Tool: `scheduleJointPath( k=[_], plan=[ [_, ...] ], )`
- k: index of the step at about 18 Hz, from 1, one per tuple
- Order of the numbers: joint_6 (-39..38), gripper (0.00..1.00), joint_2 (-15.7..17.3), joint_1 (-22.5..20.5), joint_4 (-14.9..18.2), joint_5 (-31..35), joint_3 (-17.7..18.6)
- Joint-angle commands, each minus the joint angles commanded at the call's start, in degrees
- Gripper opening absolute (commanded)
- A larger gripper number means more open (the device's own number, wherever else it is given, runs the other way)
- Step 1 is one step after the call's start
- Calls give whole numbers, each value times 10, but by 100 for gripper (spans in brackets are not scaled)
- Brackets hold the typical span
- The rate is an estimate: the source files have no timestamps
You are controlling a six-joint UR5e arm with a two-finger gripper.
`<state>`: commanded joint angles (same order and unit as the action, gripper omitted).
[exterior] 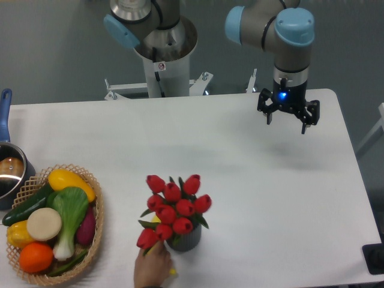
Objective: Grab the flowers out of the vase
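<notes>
Gripper (288,119) is seen hanging with fingers spread, nothing held, at about 2 o'clock on the table (240,162). Flowers (174,207) stand in the vase (185,239) near 6 o'clock. A hand (151,268) touches the bunch from below. Bunch judged light and soft; buds crushable, so stems are better taken. Wicker basket (96,231) lies at 8 o'clock; open room is left to the right.

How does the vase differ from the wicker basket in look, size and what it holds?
The vase is small, dark grey and upright; the wicker basket is wide, low and tan. The vase holds red flowers that spread wider than it; the basket holds mixed vegetables within its rim. A hand is at the vase, none at the basket. Both stand on the white table.
</notes>
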<state>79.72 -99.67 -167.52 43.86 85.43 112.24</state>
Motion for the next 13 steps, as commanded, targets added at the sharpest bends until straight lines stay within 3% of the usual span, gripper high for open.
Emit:
scheduleJointPath(
  k=[5,7,9,13],
  plan=[
    [-2,100,1,4,-5,-24,10],
    [-8,100,5,-2,-6,-98,11],
    [-18,100,8,-1,-7,-133,26],
    [-44,100,19,11,-12,-313,36]
  ],
)
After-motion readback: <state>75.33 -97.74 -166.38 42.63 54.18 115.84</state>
